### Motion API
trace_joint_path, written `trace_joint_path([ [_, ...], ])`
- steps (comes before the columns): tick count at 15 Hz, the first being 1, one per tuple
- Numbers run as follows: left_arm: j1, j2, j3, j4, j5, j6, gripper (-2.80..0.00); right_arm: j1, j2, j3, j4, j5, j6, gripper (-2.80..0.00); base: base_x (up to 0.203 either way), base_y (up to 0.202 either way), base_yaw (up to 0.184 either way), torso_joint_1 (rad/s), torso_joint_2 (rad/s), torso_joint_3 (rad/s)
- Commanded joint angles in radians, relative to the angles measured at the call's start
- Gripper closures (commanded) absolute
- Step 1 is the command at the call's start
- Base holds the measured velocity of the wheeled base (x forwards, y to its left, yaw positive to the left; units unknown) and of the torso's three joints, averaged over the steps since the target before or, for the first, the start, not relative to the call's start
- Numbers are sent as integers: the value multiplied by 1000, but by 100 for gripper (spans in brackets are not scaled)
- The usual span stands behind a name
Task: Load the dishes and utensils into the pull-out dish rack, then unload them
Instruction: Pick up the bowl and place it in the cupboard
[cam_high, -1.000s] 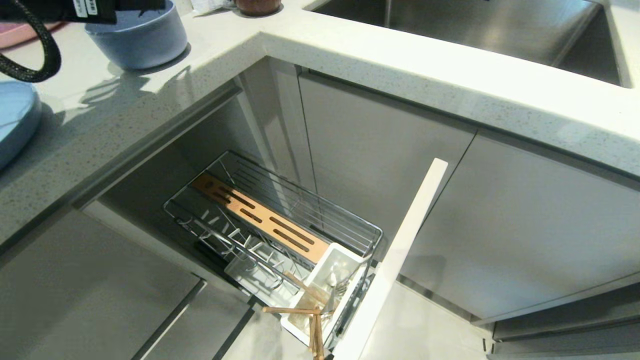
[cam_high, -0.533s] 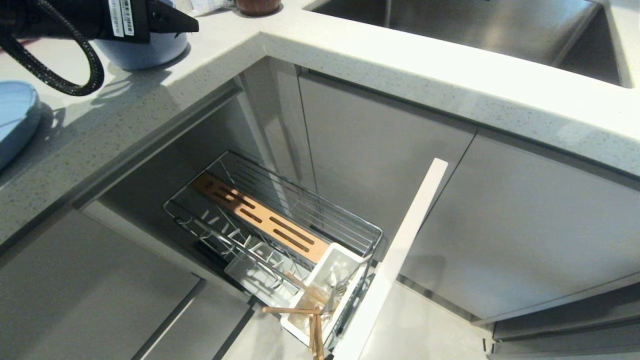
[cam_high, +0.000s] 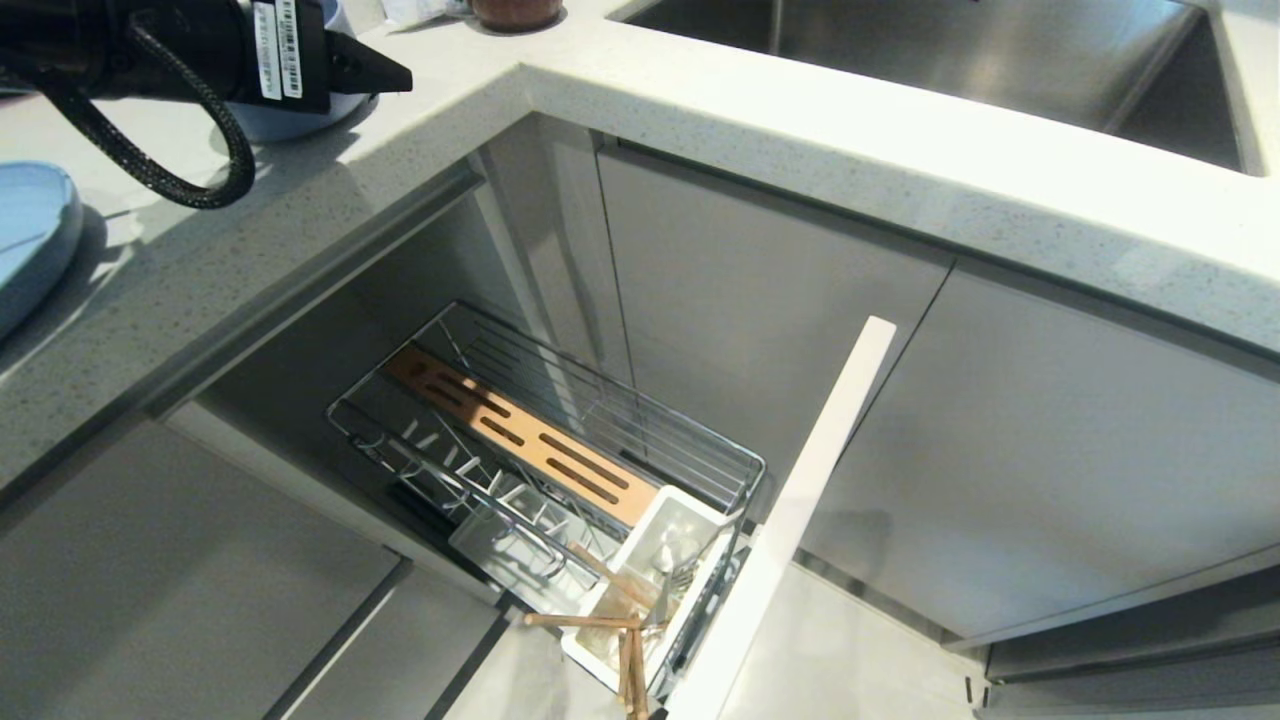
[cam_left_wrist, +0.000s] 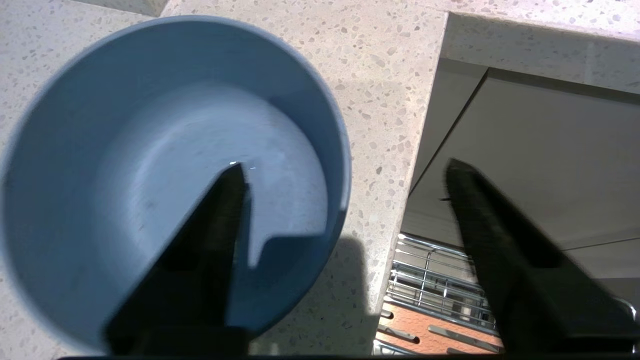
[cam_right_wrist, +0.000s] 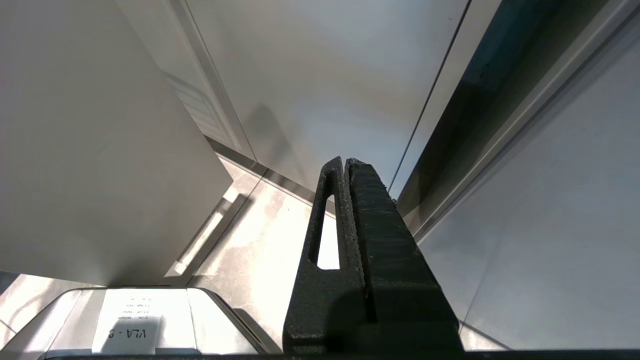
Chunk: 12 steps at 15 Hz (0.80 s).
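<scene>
Chopsticks (cam_high: 622, 640) stand in the rack (cam_high: 560, 470); bowl (cam_left_wrist: 165, 175) and plate (cam_high: 30, 240) wait on the counter above it. Left gripper (cam_left_wrist: 345, 170) gapes over the bowl's rim, gripping nothing.

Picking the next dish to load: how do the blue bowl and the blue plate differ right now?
The bowl is deep and round; the plate is wide and shallow. The open left gripper straddles the bowl's rim; nothing is near the plate. Both are light blue and sit on the counter, not in the rack.
</scene>
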Motion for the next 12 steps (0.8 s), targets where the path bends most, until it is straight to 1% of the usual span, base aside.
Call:
trace_joint_path([
  [1,-1,2,0,2,3,1,0,0,-2,2,0,0,0,0,0,0,0,0,0,0],
  [12,-18,-47,0,2,0,3,0,0,-2,2,0,0,0,0,0,0,0,0,0,0],
])
